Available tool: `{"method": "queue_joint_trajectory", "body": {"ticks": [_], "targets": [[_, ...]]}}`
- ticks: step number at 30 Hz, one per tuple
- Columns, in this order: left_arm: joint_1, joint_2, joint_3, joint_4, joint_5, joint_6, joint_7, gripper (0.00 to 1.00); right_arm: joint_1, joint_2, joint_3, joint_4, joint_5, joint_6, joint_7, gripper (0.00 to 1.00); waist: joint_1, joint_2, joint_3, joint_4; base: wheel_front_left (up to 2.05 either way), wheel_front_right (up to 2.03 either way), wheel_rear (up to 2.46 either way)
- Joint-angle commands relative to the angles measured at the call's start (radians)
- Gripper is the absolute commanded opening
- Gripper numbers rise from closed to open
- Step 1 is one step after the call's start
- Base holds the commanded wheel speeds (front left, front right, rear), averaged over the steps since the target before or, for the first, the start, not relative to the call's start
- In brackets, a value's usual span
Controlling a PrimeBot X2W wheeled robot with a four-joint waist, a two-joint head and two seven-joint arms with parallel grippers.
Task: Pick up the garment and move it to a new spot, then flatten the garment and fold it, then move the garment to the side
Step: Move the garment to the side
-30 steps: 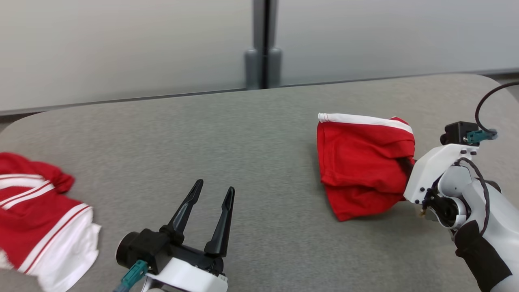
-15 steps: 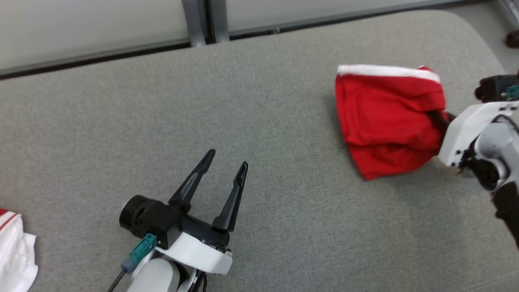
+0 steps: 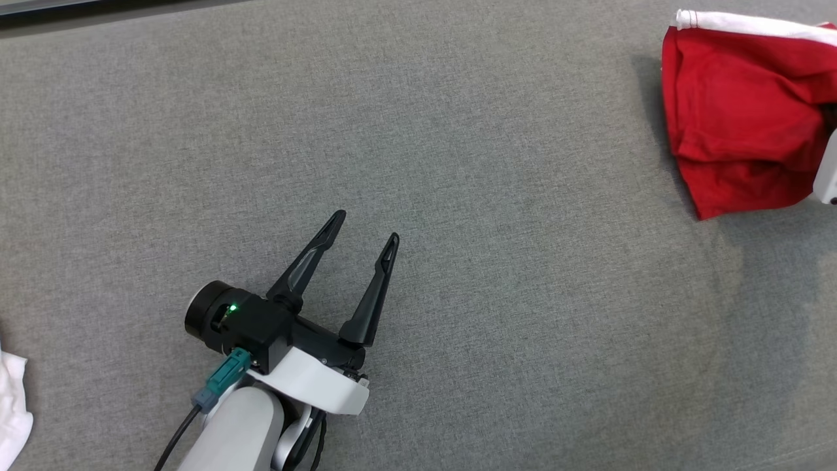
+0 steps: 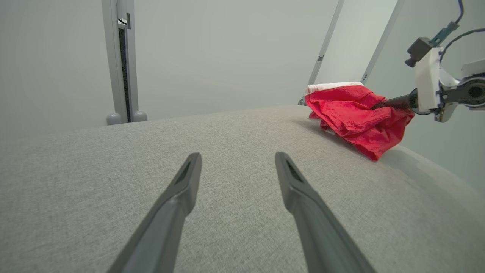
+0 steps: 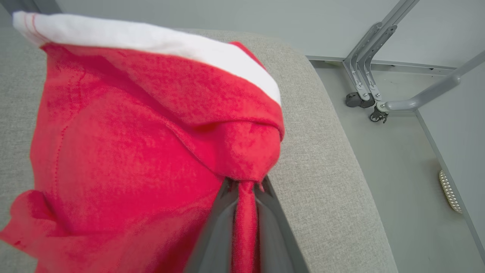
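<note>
Across the head view stretches the grey, felt-like woven tabletop, flat, matte and rounded off at the robot's right-hand edge. Close to that edge sits the red knitted garment with a white band along its far hem. It is a soft, creased, folded bundle, its low corner on the cloth surface and its near side drawn up into a tight pleat. That pleat is raised because the right gripper has its two dark, tapering fingers pressed together on a narrow strip of the red knit. This looks like the grip for carrying the folded piece to the side.

The left gripper hovers low over bare tabletop well apart from the garment, its slim black fingers spread wide with nothing between them. It is probably kept clear so that it does not disturb the fold.

At the left border a small corner of limp white cloth shows.
</note>
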Motion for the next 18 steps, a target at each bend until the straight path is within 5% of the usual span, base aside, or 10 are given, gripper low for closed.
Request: {"method": "queue_joint_trajectory", "body": {"ticks": [1, 2, 18], "targets": [[-0.015, 0.002, 0.003, 0.004, -0.007, -0.006, 0.000, 1.00, -0.018, 0.014, -0.010, 0.023, -0.013, 0.000, -0.025, 0.73, 0.0000, 0.0000, -0.005, 0.001, 0.00, 0.00, 0.00], [-0.016, 0.000, 0.004, 0.006, -0.009, -0.006, 0.000, 1.00, -0.021, 0.020, -0.013, 0.033, -0.020, 0.000, -0.034, 1.00, 0.0000, 0.0000, -0.009, 0.002, 0.00, 0.00, 0.00], [0.091, -0.030, 0.087, -0.002, -0.044, 0.017, 0.000, 1.00, -0.020, 0.055, -0.014, 0.033, -0.149, 0.000, -0.298, 1.00, 0.0000, 0.0000, -0.214, 0.030, 0.00, 0.00, 0.00]]}}
